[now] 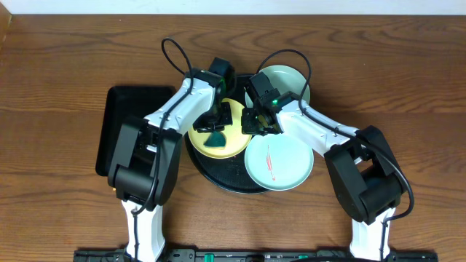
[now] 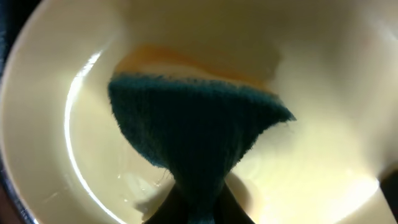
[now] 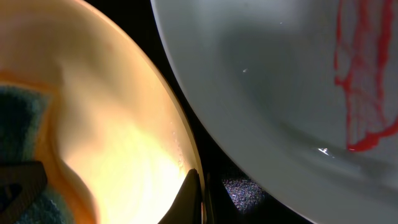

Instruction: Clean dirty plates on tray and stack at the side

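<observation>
No lettering, label, brand mark, number or sign can be read anywhere, neither on the plates [image 1: 287, 164] nor the tray [image 1: 226, 177].

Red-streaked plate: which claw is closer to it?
Right. The right claw is just beside the rim of the streaked plate. The left claw is farther off, pinching the sponge on the yellow plate.

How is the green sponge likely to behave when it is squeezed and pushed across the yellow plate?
Probably soft and floppy: the green sponge pinches to a narrow waist in the left gripper and fans out beyond. Its orange underside should drag rather than slide on the glossy yellow plate.
</observation>
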`<action>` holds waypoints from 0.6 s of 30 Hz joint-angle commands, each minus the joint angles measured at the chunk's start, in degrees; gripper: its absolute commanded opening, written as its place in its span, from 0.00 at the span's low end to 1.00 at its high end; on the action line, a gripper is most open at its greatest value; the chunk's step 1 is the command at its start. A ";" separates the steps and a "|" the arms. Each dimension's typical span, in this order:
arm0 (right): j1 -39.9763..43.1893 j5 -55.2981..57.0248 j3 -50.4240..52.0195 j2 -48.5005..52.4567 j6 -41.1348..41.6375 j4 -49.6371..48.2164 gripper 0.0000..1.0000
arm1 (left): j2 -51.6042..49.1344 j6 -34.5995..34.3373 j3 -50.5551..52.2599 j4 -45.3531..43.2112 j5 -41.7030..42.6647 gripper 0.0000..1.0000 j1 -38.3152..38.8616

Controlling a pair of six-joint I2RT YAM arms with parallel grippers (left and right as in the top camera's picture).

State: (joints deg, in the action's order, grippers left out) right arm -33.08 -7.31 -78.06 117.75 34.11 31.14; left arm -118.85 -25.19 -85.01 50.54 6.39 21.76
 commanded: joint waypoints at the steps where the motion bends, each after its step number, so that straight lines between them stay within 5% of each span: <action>1: -0.22 0.85 0.17 1.42 -0.31 0.55 0.01 | -1.60 2.36 0.35 -2.51 5.57 0.07 0.11; 7: -0.24 0.83 0.17 1.42 -0.31 0.59 0.01 | -0.96 -6.23 0.13 -6.51 -2.54 0.07 -1.73; 18: -0.24 1.07 0.17 1.46 -0.28 0.63 0.01 | 15.43 -4.94 -4.42 -1.31 -0.85 0.07 -7.91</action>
State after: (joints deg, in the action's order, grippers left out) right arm -33.06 -7.05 -78.06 117.75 34.13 31.18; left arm -111.68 -30.30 -85.65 49.08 6.24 15.66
